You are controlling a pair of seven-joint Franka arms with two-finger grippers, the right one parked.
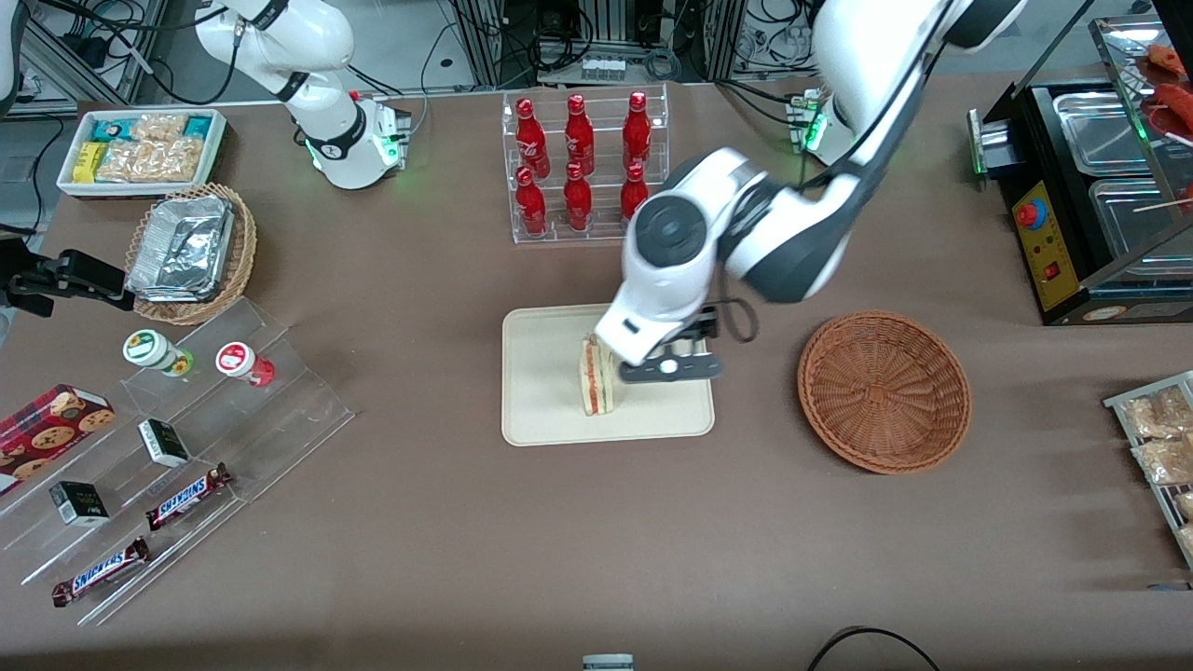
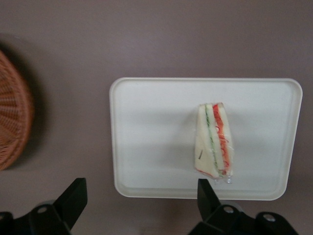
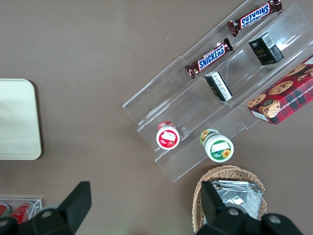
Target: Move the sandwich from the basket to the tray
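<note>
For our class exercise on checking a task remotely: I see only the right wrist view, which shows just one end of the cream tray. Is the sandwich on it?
Observer: Yes. The sandwich lies on the tray, inside its rim.
Operator: Is the pincer gripping it?
Observer: No. The pincer hangs above the tray, open, with both fingers clear of the sandwich.
Operator: Is there anything in the reddish wicker basket?
Observer: No. The basket beside the tray, toward the working arm's end of the table, holds nothing.
</note>
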